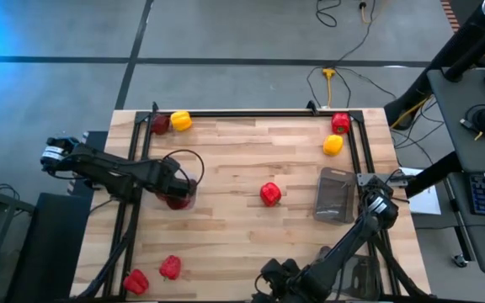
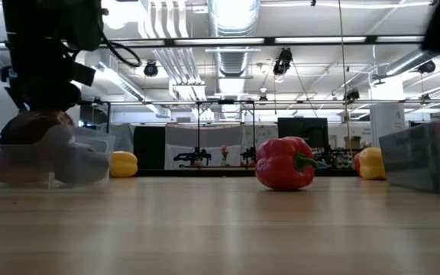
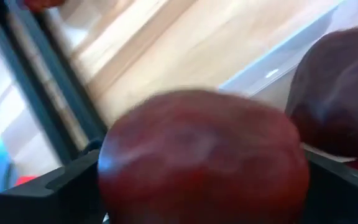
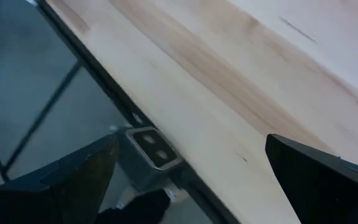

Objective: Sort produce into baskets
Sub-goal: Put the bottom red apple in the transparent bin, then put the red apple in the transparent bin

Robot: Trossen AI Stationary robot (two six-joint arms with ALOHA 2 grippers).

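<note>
I have the left claw (image 1: 180, 187) over the clear basket (image 2: 90, 164) on the left of the tabletop (image 1: 242, 227), its fingers opening to release a dark maroon pepper (image 3: 204, 155); the left wrist view shows a second maroon piece (image 3: 340, 93) just beside it, apparently already inside that basket; so by my reckoning one piece is sorted and another is about to be.

Most is left: a red pepper (image 1: 270, 194) sits mid-tabletop; two red ones (image 1: 170, 267) (image 1: 136, 281) near the front left corner; a yellow one (image 1: 181, 121) touching a maroon one (image 1: 160, 124) at the far left; a red (image 1: 340, 123) and a yellow (image 1: 333, 145) at the far right; the grey basket (image 1: 335, 195) looks empty.

The right claw (image 4: 191, 180) waits at the front edge, fingers spread wide, holding nothing; a third basket near it is hard to make out under the arm; how many pieces lie in the clear basket I cannot tell.
</note>
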